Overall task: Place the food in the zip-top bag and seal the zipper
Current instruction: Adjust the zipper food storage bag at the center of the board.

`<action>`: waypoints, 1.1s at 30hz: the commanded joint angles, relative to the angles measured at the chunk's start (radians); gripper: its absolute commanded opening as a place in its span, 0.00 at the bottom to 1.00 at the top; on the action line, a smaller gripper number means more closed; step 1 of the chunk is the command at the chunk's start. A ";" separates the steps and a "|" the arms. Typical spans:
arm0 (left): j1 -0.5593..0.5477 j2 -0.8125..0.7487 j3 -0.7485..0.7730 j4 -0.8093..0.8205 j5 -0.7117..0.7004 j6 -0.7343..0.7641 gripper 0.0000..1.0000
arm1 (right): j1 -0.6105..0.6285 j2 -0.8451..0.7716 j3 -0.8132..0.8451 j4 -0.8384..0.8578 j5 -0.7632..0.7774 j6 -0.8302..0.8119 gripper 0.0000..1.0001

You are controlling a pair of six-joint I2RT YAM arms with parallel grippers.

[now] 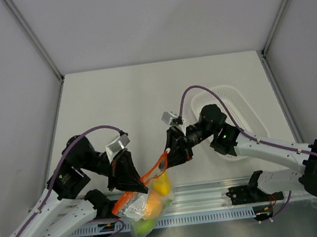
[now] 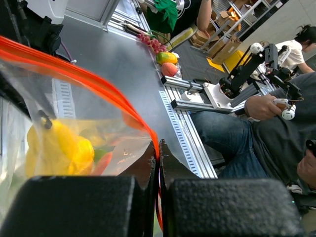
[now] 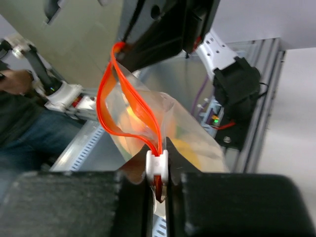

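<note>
The tabletop [image 1: 132, 98] carries a white basket [image 1: 243, 98] at 3 o'clock, and the zip-top bag [image 1: 136, 208] hangs at 6 o'clock over the near edge, with the food [image 1: 161, 184] showing yellow, orange and green inside. Its zipper [image 1: 153, 172] bows apart between the claws. The left claw [image 1: 139, 185] is clamped tight partway along the strip, and the right claw [image 1: 167, 161] is pinched onto the white slider [image 3: 158, 165] at its 1 o'clock end

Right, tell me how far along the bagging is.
Done: the toy fruits sit inside the zip-top bag. In hand: the left gripper pinches the zipper partway along, the right gripper is closed on its white slider, and the two strips bow apart between them. Left: close the zipper along its length.
</note>
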 commanded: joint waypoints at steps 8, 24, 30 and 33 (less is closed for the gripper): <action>0.006 -0.012 0.020 -0.071 -0.081 0.086 0.01 | 0.000 -0.083 -0.053 0.047 0.084 0.016 0.00; 0.017 0.347 0.146 -0.306 -0.908 0.160 0.51 | -0.020 -0.198 -0.173 -0.310 0.845 -0.030 0.00; 0.015 0.323 0.142 -0.183 -0.752 0.249 0.87 | -0.023 -0.204 -0.226 -0.297 0.867 0.006 0.00; 0.000 0.327 0.145 -0.168 -0.714 0.280 0.92 | -0.021 -0.220 -0.223 -0.320 0.855 0.019 0.00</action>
